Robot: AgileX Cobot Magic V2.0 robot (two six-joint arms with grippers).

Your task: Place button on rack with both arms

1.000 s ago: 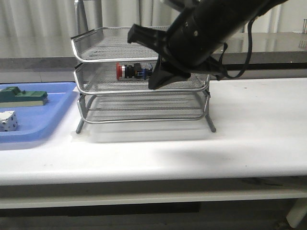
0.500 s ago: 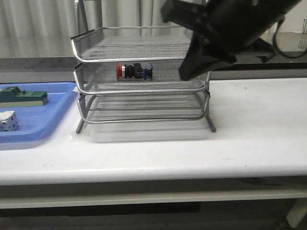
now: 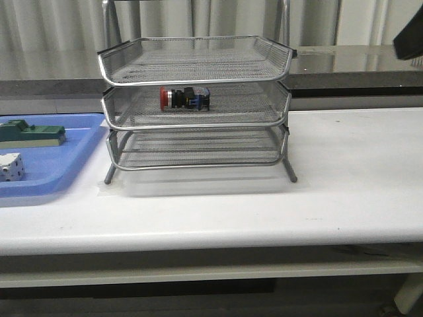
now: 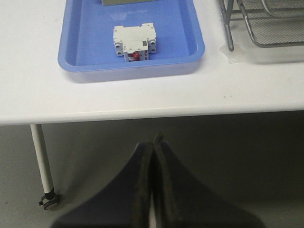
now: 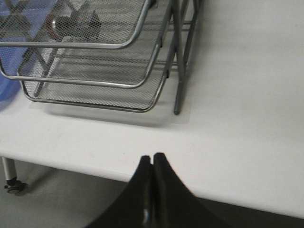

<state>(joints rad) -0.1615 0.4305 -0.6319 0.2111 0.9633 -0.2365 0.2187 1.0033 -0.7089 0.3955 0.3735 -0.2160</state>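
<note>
Red-capped button point(image 3: 184, 98) lay in the rack's point(image 3: 195, 105) middle tray; both end effectors point(image 4: 153, 142) point(image 5: 152, 159) were closed, empty, off the counter point(image 3: 357, 172) edge at 6 o'clock.

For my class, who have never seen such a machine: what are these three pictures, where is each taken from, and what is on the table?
A two-armed robot works at a white table. The front picture looks forward over it: a three-tier wire rack holds a red-capped button on its middle tier. Beside it, a blue tray carries a green block and a white cube. The other two pictures come from cameras on the wrists. Each shows that arm's pincer, left pincer and right pincer, both shut, holding nothing.
</note>
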